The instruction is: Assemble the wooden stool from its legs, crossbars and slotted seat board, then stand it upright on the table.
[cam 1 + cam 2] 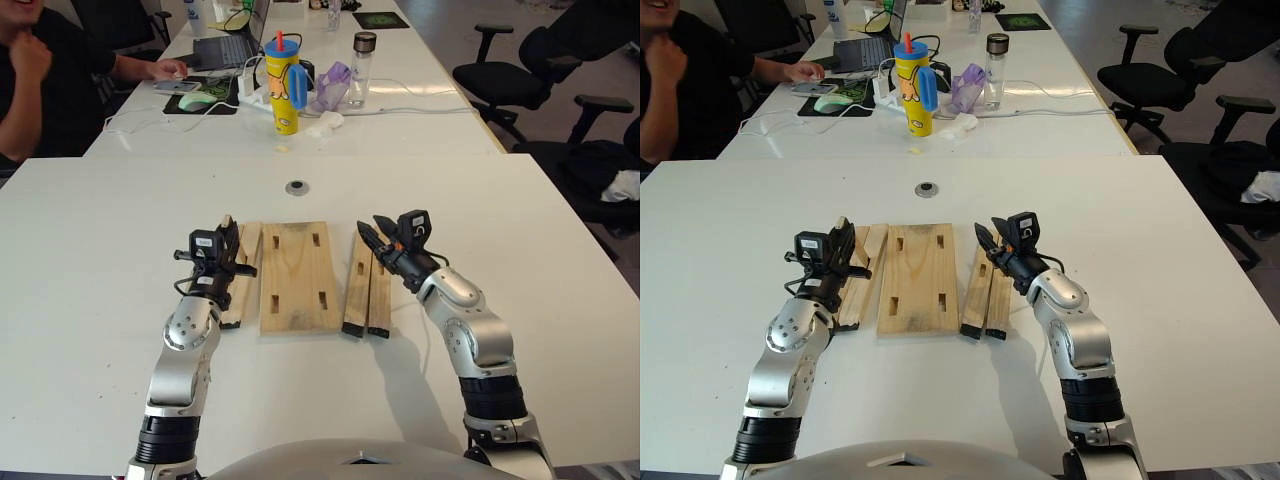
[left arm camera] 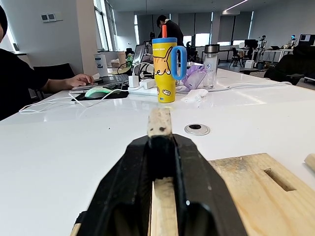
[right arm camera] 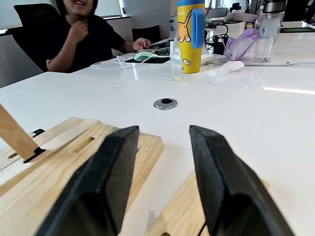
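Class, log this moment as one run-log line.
stage: unassembled | left gripper: shut on pale wooden bar | right gripper: open above two wooden side pieces | slotted wooden seat board: flat on white table

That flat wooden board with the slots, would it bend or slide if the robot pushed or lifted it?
The seat board looks like a thick solid plank, so it is probably stiff. Lying flat on the smooth white table, it would likely slide rather than tip or roll. Being wide, it may need gripping by an edge.
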You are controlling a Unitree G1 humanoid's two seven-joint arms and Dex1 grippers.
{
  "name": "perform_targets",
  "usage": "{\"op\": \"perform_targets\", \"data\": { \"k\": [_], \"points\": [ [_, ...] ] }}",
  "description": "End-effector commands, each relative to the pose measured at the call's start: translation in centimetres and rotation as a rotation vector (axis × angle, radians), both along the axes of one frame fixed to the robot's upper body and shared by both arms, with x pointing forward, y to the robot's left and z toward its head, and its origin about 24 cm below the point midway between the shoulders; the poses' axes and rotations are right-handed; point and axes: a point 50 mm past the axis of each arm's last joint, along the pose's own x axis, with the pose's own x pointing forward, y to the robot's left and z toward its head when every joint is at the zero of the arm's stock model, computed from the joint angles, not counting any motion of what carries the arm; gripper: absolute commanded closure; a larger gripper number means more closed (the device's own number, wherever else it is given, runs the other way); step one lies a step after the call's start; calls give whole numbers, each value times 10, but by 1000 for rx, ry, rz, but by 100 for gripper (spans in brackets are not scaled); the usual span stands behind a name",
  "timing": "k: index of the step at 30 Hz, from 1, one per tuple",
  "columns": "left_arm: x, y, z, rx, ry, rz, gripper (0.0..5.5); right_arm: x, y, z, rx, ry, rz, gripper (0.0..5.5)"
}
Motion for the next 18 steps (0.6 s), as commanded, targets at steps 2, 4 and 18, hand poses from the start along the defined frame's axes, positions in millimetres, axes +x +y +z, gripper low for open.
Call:
{"op": "perform_targets", "data": {
  "k": [2, 4, 18],
  "points": [
    [-3, 11, -15, 18, 78, 40, 461, 1, 1, -1, -8, 6, 7, 363],
    [0, 10, -7, 20, 33, 29, 430, 1, 2, -2, -5, 9, 5, 363],
    [18, 5, 83, 30, -319, -20, 324, 0, 6, -7, 28, 16, -4, 363]
  ]
}}
